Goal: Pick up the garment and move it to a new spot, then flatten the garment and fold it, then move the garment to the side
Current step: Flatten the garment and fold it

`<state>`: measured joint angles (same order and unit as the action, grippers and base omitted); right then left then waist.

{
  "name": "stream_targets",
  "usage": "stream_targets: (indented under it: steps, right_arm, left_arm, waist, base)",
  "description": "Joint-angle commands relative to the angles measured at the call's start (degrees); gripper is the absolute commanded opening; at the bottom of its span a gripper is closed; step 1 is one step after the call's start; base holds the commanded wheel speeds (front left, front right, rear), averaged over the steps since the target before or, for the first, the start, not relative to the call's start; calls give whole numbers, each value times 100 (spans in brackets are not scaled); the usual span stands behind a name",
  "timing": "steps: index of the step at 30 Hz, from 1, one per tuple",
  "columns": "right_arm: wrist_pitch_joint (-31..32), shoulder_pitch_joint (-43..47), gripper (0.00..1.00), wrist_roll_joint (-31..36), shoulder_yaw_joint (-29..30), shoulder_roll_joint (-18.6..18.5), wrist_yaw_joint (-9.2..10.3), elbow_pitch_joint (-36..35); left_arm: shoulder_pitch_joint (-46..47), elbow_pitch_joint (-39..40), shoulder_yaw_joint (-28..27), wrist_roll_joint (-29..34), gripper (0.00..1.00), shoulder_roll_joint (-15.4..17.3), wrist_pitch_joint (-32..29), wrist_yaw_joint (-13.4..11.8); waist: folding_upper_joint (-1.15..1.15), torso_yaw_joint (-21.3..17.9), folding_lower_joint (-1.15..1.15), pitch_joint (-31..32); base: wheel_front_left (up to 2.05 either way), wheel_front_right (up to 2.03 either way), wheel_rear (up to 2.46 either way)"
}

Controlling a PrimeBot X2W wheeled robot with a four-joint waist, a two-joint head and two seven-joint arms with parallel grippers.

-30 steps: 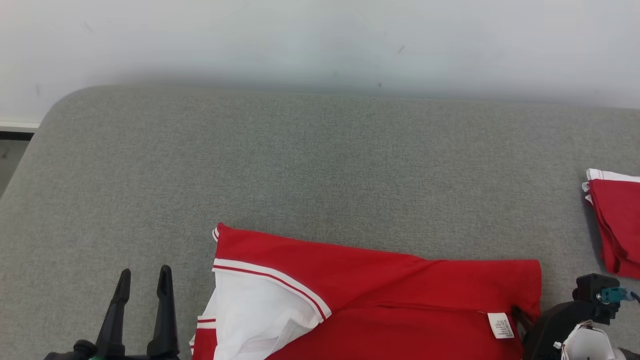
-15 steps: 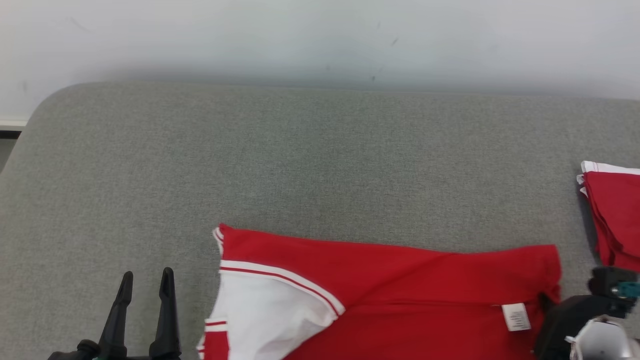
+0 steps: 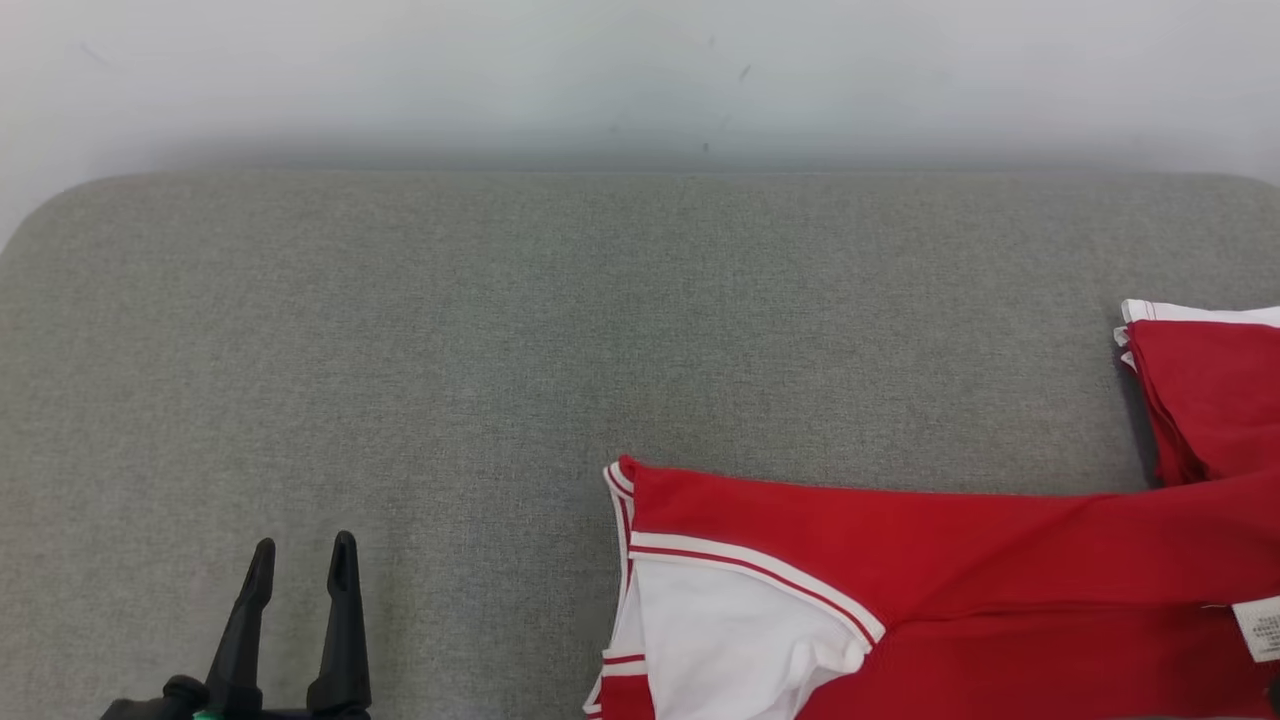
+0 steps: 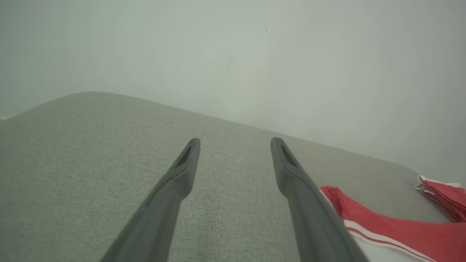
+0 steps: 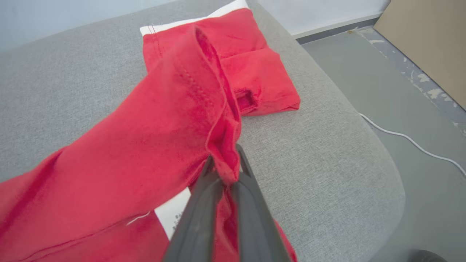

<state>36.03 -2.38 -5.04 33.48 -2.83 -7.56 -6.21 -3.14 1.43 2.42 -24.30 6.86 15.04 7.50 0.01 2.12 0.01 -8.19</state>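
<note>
Right end effector [image 5: 224,160] clamps the bunched red knit garment [image 5: 145,145]; left end effector [image 3: 303,542] gapes.

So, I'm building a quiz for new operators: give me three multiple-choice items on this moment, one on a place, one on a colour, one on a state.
1. Where on the grey surface does the folded red stack lie?
A) its left end
B) its right end
C) its middle

2. What colour is the panel inside the garment?
A) blue
B) white
C) black

3. How is the left gripper?
A) open, holding nothing
B) shut on the garment
C) shut on a label

Answers:
1 B: the stack sits at the head view's right edge.
2 B: white cloth shows under the striped hem.
3 A: its fingers stand apart over bare surface, while the right gripper pinches the garment.
</note>
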Motion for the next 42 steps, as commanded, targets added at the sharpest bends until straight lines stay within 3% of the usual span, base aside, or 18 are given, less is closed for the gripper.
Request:
stream_targets:
  steps: [1, 6, 14, 22, 33, 42]
  right_arm:
    - [75, -56, 0, 46, 64, -7, 17, -121]
    - [290, 30, 0, 48, -198, -7, 16, -433]
    - [559, 450, 0, -867, -2242, -6, 16, -865]
    - [253, 248, 0, -1263, -3787, -7, 16, -325]
    - [111, -575, 0, -1279, -4964, -9, 16, 673]
    - [-26, -802, 0, -1333, -5191, -8, 16, 1211]
  left_arm:
    - [125, 11, 17, -2, 100, 14, 18, -7]
    - [136, -10, 37, -12, 100, 36, 18, -7]
    - [52, -64, 46, -37, 100, 17, 18, -7]
    - [103, -142, 203, -93, 100, 49, 17, -7]
    - [171, -160, 279, -88, 100, 19, 18, -7]
    - [209, -181, 275, -130, 100, 3, 18, -7]
  waist:
    - [-1, -16, -1, -11]
    - [-1, -23, -1, 8]
    - [-1, -41, -1, 107]
    - [-1, 127, -1, 187]
    - [-1, 410, -1, 158]
    - [-1, 598, -1, 104]
  base:
    - [0, 0, 0]
    - [0, 0, 0]
    - [0, 0, 0]
    - [0, 0, 0]
    - [0, 0, 0]
    - [0, 0, 0]
